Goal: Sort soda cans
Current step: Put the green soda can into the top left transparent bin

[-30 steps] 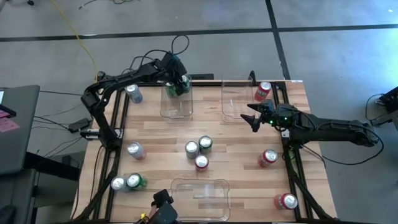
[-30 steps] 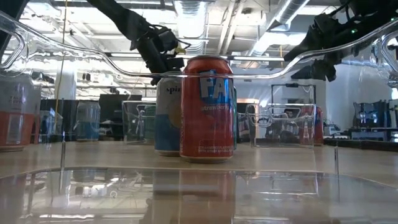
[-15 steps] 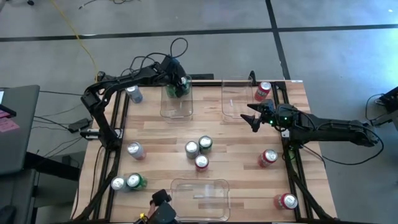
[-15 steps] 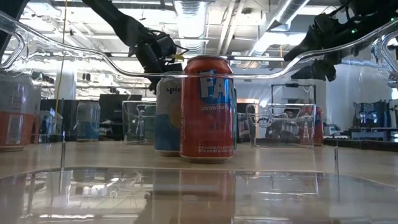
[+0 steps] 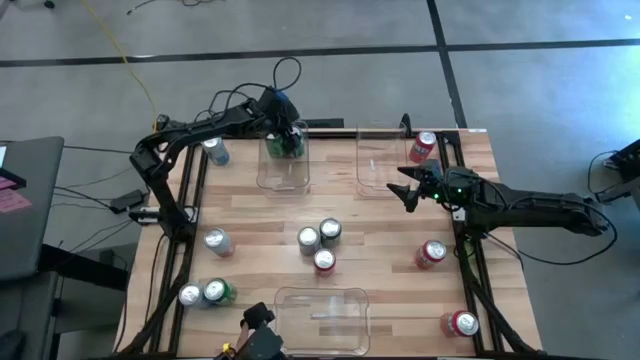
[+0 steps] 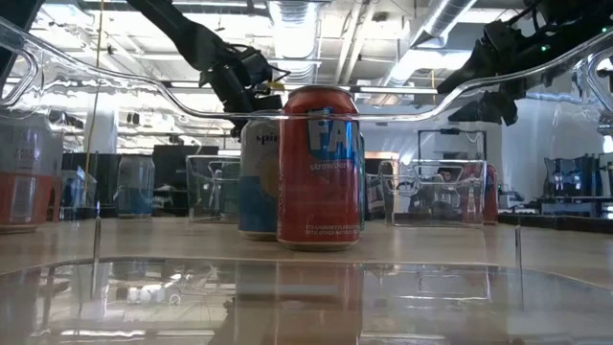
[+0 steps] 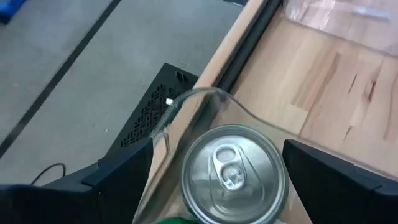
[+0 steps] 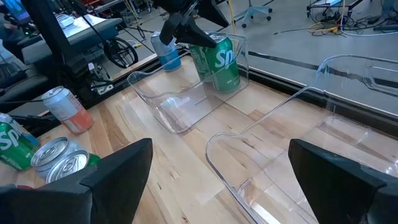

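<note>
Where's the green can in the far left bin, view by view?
High: green can in the far left bin, under the left gripper.
Low: hidden behind the front cans.
Left wrist: its silver top, centre bottom.
Right wrist: upright in the bin's far corner.
Shared landmark: that bin.

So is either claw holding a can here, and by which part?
Neither. The left claw stands open over the green can in the far-left bin, fingers at its rim but apart. The right claw hangs open and empty.
</note>
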`<state>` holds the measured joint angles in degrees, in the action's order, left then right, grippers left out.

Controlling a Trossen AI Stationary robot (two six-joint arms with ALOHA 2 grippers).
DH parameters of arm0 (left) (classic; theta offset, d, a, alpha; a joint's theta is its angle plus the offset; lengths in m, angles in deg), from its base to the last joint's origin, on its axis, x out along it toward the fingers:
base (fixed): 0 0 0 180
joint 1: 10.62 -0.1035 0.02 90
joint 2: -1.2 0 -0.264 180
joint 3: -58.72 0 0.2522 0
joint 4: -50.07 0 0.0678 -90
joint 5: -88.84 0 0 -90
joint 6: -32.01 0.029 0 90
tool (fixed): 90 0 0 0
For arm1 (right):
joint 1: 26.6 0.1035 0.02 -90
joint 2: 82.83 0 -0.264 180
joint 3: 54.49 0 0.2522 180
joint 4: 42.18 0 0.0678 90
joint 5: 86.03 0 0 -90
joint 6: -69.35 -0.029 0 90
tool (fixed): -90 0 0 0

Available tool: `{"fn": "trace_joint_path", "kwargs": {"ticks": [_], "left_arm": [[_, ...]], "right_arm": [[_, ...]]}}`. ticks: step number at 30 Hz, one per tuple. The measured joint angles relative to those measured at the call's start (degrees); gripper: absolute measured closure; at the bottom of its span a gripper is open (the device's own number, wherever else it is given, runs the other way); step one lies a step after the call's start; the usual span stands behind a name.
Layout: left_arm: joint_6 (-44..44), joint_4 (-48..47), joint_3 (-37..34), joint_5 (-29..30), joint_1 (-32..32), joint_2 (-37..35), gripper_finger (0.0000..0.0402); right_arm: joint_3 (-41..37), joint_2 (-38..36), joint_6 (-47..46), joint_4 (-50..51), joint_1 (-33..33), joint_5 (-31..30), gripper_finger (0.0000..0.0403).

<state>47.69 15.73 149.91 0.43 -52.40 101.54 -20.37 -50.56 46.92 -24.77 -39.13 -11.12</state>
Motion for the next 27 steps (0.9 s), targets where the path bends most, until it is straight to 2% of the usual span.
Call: {"fn": "trace_joint_path", "kwargs": {"ticks": [4, 8, 16, 24, 27], "left_arm": [[-0.3, -1.2, 1.8, 0.2, 0.3, -1.9, 0.0046], [0.7, -1.7, 1.9, 0.3, 1.5, -6.7, 0.0045], [1.8, -11.3, 1.9, -0.2, 7.9, -18.2, 0.0045], [-4.3, -11.5, -7.2, -0.1, 17.6, -27.1, 0.0045], [-7.9, -8.2, -12.5, 0.4, 21.3, -30.3, 0.0045]], "right_arm": [[0.0, 0.0, 0.0, -1.1, 0.0, 0.0, 0.0007], [0.0, 0.0, 0.0, -1.8, 0.7, 0.0, 0.0007], [0.0, 0.9, 2.8, -6.4, 4.5, 0.2, 0.0007], [0.0, 9.3, 6.5, -16.3, 9.1, 3.9, 0.0007], [0.0, 12.7, 6.9, -19.6, 9.7, 6.1, 0.0007]]}}
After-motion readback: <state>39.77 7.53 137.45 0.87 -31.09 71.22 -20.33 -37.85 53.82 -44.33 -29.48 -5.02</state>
